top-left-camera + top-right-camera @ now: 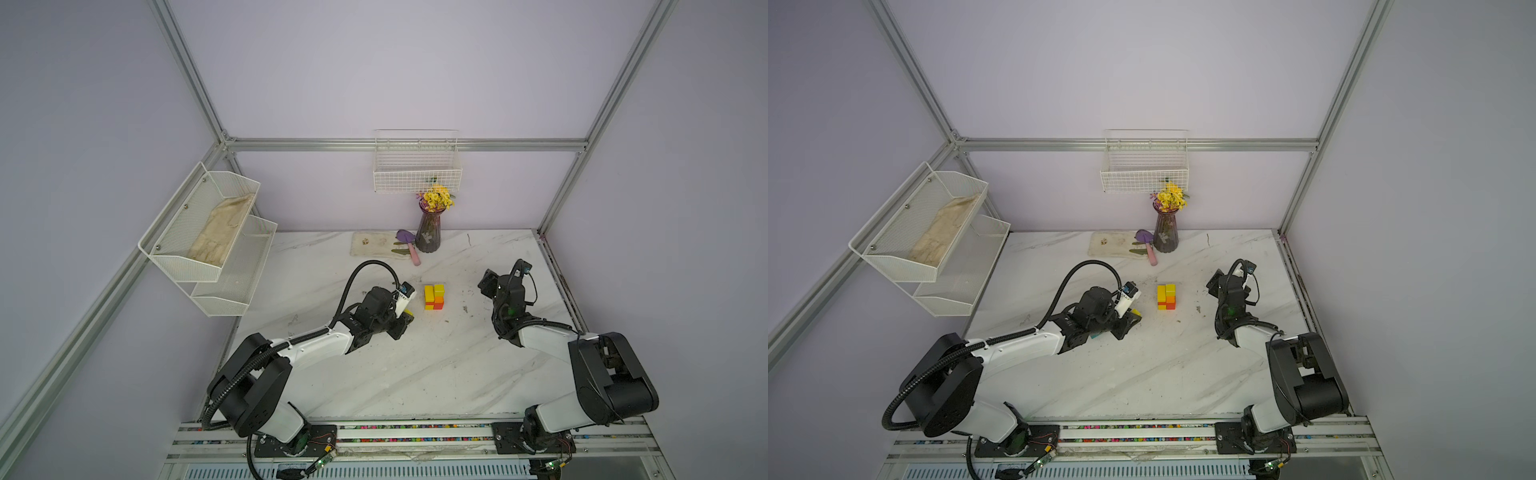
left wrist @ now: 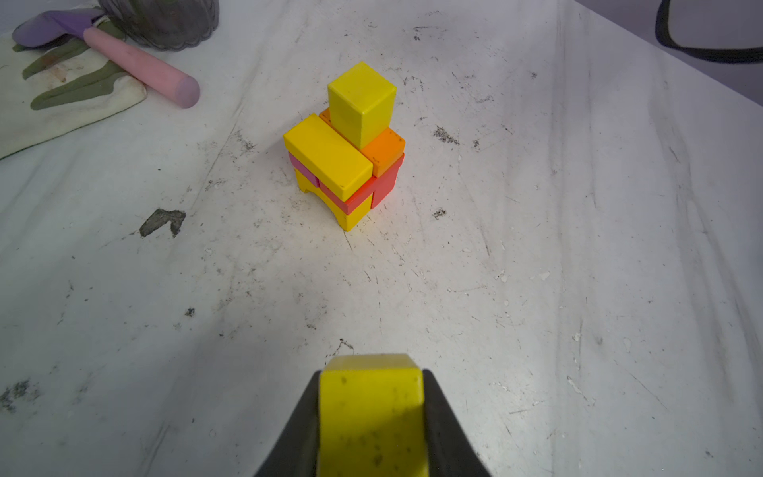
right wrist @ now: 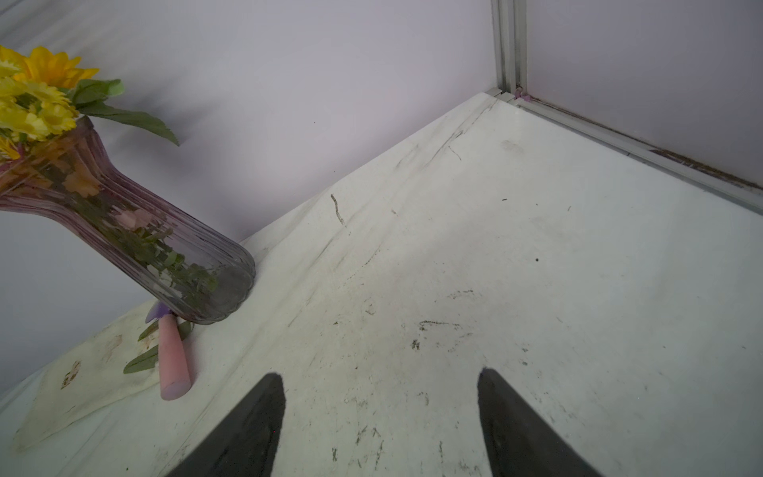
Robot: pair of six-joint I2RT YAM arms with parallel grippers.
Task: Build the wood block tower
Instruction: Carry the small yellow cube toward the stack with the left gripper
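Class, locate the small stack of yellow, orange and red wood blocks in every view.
Top view: the stack just right of centre.
Top view: stack near centre.
Left wrist: stack upper middle.
Right wrist: not in it.
Shared landmark: purple ribbed glass vase, in all four.

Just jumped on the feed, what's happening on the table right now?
The left gripper is shut on a yellow block, held short of the tower. The tower stands on the table, a few layers high, with a yellow cube on top. The right gripper is open and empty, off to the side.
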